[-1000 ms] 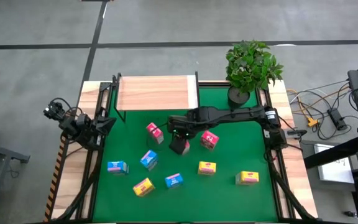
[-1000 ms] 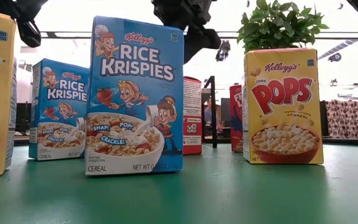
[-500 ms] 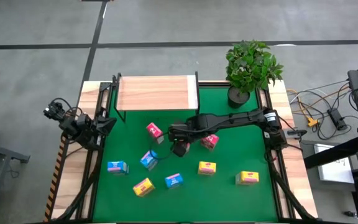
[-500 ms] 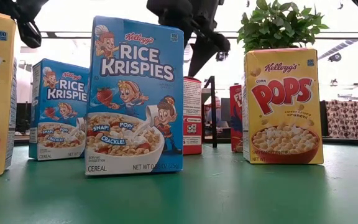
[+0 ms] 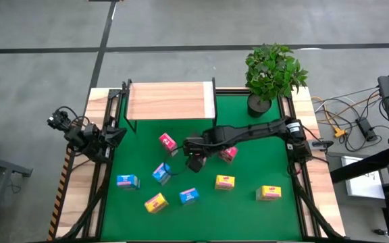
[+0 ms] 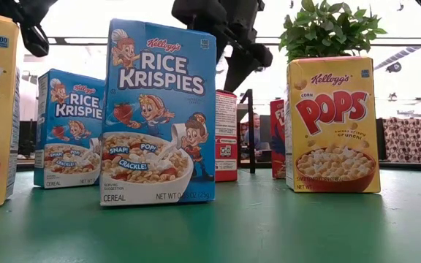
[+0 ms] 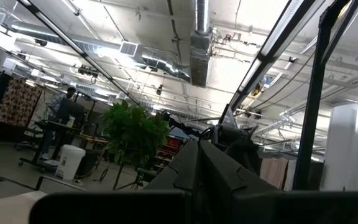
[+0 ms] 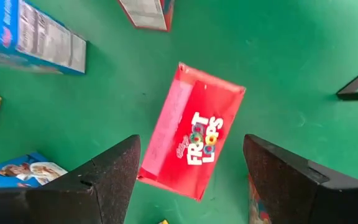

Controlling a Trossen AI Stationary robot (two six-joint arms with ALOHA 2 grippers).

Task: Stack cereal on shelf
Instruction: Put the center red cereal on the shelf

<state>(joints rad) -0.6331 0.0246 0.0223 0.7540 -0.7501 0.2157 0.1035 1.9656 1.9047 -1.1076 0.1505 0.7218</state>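
Note:
Several small cereal boxes stand scattered on the green mat [image 5: 262, 162]. The light wooden shelf [image 5: 169, 101] with black posts stands at the far left and has nothing on it. A pink-red Froot Loops box [image 5: 167, 142] [image 8: 191, 130] rests on the mat near the middle. My right gripper [image 5: 194, 160] [image 8: 190, 138] hangs open above it, slanting down toward the table's left. Its fingers frame the box in the right wrist view and are clear of it. My left gripper [image 5: 115, 133] [image 7: 199, 177] is shut and parked at the table's left edge, pointing upward.
A second pink-red box [image 5: 227, 153] sits under my right arm. Blue boxes [image 5: 161, 173] [image 5: 127, 181] [image 5: 189, 196] and yellow boxes [image 5: 155, 202] [image 5: 225, 181] [image 5: 269, 193] fill the near half of the mat. A potted plant [image 5: 273, 71] stands at the far right.
My right gripper has sunk a little over the middle of the mat, toward the pink-red box, and has rolled slightly. The boxes have stayed where they were.

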